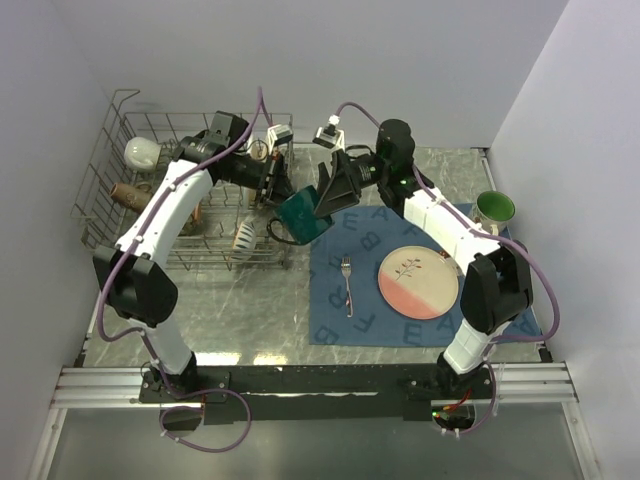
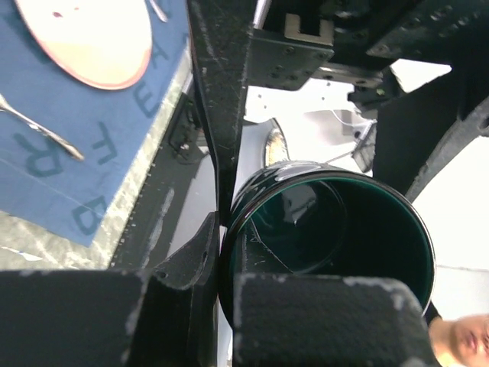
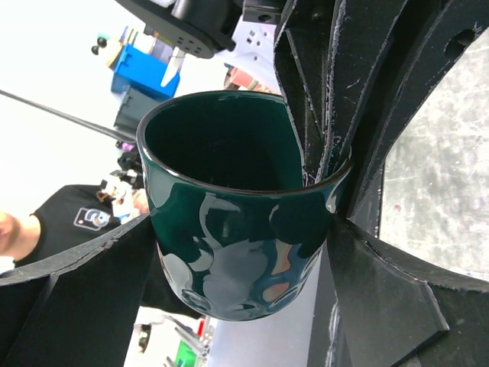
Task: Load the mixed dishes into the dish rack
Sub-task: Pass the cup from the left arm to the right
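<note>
A dark green mug (image 1: 300, 215) hangs in the air between the dish rack (image 1: 100, 190) and the blue placemat (image 1: 335, 325). My left gripper (image 1: 278, 188) is shut on its rim, one finger (image 2: 187, 264) outside and one inside the mug (image 2: 336, 222). My right gripper (image 1: 328, 198) spans the mug's body (image 3: 237, 229), and both its fingers (image 3: 382, 290) touch the sides. A pink-and-cream plate (image 1: 418, 282) and a metal fork (image 1: 346, 283) lie on the placemat. A green small bowl (image 1: 494, 208) stands at the far right.
The rack holds a white mug (image 1: 140, 152), a brown dish (image 1: 130, 195) and a striped bowl (image 1: 243, 237). The left wrist view shows the plate (image 2: 88, 38), the fork (image 2: 38, 126) and the placemat (image 2: 76, 176) below. Walls close in on the left, back and right.
</note>
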